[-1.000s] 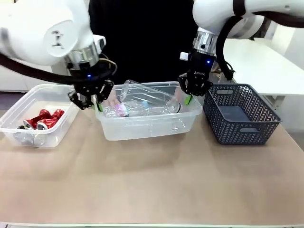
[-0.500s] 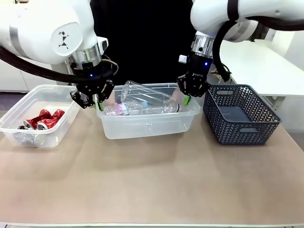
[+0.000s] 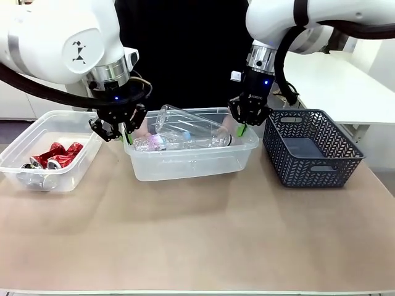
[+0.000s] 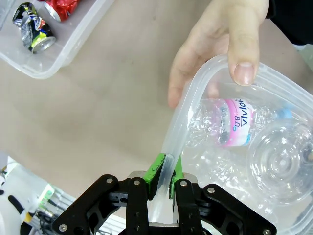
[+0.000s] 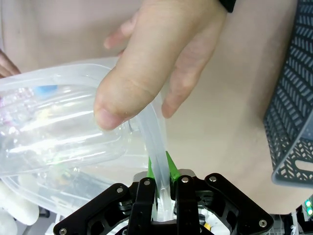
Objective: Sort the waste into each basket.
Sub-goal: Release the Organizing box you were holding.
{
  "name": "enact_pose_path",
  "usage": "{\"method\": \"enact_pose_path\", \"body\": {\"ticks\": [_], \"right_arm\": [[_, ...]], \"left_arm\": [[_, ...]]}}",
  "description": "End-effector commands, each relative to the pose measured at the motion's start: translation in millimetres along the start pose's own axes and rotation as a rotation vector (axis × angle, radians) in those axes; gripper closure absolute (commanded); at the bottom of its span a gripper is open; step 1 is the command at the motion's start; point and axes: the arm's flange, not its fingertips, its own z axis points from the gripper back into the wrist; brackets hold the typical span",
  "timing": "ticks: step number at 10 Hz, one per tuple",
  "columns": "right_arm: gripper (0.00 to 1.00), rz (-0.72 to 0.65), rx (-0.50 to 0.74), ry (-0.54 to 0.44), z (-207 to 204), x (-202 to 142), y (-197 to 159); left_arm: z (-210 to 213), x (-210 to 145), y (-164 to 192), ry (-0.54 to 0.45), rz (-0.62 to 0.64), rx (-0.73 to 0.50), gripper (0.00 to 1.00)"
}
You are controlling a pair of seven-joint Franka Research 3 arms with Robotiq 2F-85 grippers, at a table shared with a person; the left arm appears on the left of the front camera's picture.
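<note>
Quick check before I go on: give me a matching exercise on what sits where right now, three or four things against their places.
Things:
1. crushed red drink cans
2. clear plastic bottle with a pink label
3. left gripper
4. dark blue-grey mesh basket

Places:
A. at the table's right end, nothing visible inside
B. in the clear rectangular tub on the left
C. clamped on the rim of the middle clear tub
D. lying inside the middle clear tub

Pairs: 1-B, 2-D, 3-C, 4-A
</note>
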Motion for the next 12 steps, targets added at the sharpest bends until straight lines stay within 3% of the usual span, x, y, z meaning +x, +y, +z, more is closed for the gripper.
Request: {"method": "enact_pose_path", "body": {"ticks": [1, 2, 3, 4, 6, 7, 8, 12], "right_arm": [[0.67, -0.042, 0.040, -0.091, 8, -22, -16], [0.38, -0.050, 0.073, -0.157, 13, -38, -27], [0.10, -0.061, 0.081, -0.177, 15, -49, -32], [0.00, -0.073, 0.091, -0.207, 17, -57, -37], [0.00, -0.071, 0.116, -0.257, 16, -66, -42], [0.03, -0.069, 0.126, -0.276, 15, -70, -42], [0.00, -0.065, 0.129, -0.290, 14, -73, -44], [0.00, -0.060, 0.129, -0.299, 14, -77, -43]], "left_arm": [[0, 0, 0, 0.000, 0.000, 0.000, 0.92], [3, 1, -7, 0.001, -0.015, -0.034, 0.44], [6, -1, -11, -0.023, -0.035, -0.046, 0.34], [8, -2, -13, -0.032, -0.037, -0.036, 0.00], [13, -4, -13, -0.052, -0.040, -0.032, 0.00], [15, -6, -13, -0.058, -0.042, -0.038, 0.09], [17, -7, -12, -0.062, -0.043, -0.041, 0.00], [21, -11, -4, -0.068, -0.058, -0.073, 0.00]]}}
